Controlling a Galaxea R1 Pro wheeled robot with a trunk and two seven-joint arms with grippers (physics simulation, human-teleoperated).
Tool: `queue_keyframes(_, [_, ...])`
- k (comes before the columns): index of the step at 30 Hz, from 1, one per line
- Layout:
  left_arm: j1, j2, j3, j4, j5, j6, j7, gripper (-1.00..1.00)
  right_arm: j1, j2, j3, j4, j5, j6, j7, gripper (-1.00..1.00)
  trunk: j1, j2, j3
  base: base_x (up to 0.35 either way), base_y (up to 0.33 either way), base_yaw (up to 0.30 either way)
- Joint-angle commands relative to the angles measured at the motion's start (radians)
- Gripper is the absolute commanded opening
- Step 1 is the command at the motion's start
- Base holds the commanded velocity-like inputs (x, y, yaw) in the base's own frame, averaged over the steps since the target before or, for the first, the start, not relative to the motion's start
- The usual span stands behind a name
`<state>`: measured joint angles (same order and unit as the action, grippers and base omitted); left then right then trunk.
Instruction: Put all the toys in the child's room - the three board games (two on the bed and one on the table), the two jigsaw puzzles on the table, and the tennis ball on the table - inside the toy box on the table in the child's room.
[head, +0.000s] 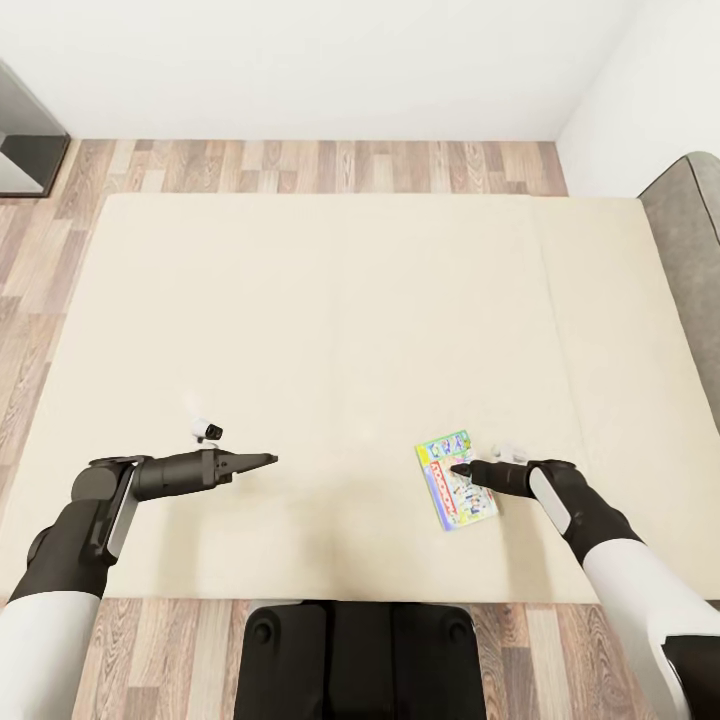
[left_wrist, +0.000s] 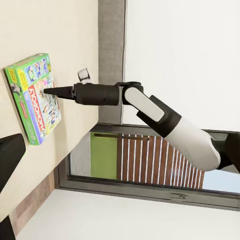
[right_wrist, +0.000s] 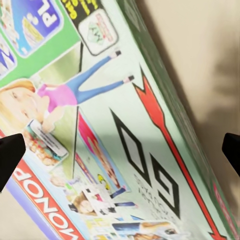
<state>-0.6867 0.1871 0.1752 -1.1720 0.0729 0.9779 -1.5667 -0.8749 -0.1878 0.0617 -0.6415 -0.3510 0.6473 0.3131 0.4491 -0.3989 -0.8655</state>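
Board game (head: 456, 488), a Monopoly box: lying flat near the front edge of the bed (head: 350, 320), on the robot's right side, printed face up. Right gripper (head: 458, 468): hovering just above or on the lid, near the box's upper middle; contact impossible to confirm. Fingertips (right_wrist: 10, 155) spread wide in the right wrist view, with the lid between them and nothing pinched. Left gripper (head: 268, 459): held out over bare mattress, well apart from the box, carrying nothing; spread or pressed together, cannot tell. Probably lining up for a pick. Risks from here: pressing straight down on a thin flat box with soft bedding beneath, so sinking or skidding instead of a grip; closing on the flat lid without reaching an edge, so sliding off; catching only one edge, so tilting and dropping during the lift.
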Motion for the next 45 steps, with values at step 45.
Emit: queue_keyframes(45, [-0.001,0.0,0.001,0.0,0.001,0.013,-0.004,1.0,0.001,0.007,0.004,0.002,-0.009,0.005,0.003,1.0,0.001,-0.001,-0.001,0.0,0.0,0.0])
